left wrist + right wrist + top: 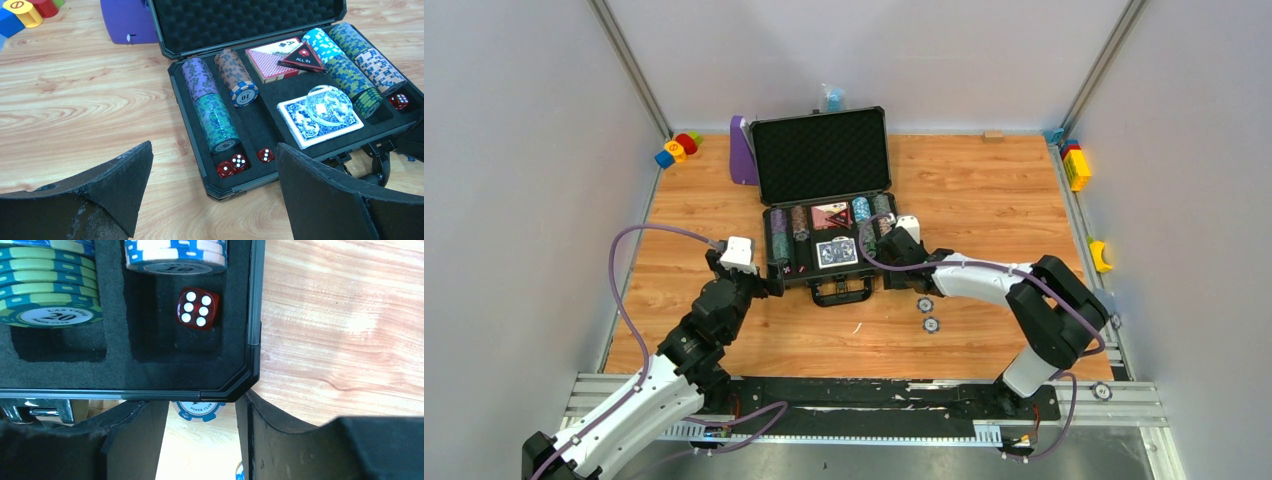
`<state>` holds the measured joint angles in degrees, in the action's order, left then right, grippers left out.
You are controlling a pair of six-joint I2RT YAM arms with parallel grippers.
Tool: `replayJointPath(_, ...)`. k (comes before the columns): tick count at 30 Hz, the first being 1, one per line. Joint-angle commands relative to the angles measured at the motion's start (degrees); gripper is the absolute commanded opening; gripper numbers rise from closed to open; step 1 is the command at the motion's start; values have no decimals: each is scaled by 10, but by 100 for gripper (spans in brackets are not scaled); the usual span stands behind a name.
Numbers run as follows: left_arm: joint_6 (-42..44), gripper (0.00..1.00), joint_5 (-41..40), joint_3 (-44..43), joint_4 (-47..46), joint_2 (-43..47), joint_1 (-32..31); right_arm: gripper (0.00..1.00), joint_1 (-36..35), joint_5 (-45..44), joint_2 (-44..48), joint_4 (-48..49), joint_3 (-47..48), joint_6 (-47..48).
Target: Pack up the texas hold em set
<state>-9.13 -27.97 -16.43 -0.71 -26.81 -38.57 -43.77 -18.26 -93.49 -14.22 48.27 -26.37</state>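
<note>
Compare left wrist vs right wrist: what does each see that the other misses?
Left wrist only: the foam lid, red card deck, blue card deck, the ALL IN button, a clear round button lying on the blue deck, three dice along the near-left edge, and the purple stand.
Right wrist only: a loose chip on the table, just outside the case's corner.
Both: the case, the single red die in its right corner pocket, and the green chip row beside it.

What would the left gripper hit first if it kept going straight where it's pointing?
Likely the raised lid of the briefcase; it would pass above the near-left corner, though depth is unclear.
</note>
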Motion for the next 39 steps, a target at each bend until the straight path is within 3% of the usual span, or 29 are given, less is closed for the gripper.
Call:
replayJointPath(1,-12,100,-3,1,-30,2,-1,51,-11,16,5,-90,-10,-52)
replayJointPath(11,-12,100,-1,2,-28,4,-1,53,-23,23,84,-180,-39,-135)
replayJointPath(19,-13,100,-1,2,-28,3,-1,55,-23,8,134,-201,-34,-137)
replayJointPath(25,-15,100,-5,2,-28,3,-1,70,-23,-5,158,-199,-21,-123)
replayJointPath(39,-19,100,-10,3,-28,4,-1,86,-22,-15,199,-196,-20,-117)
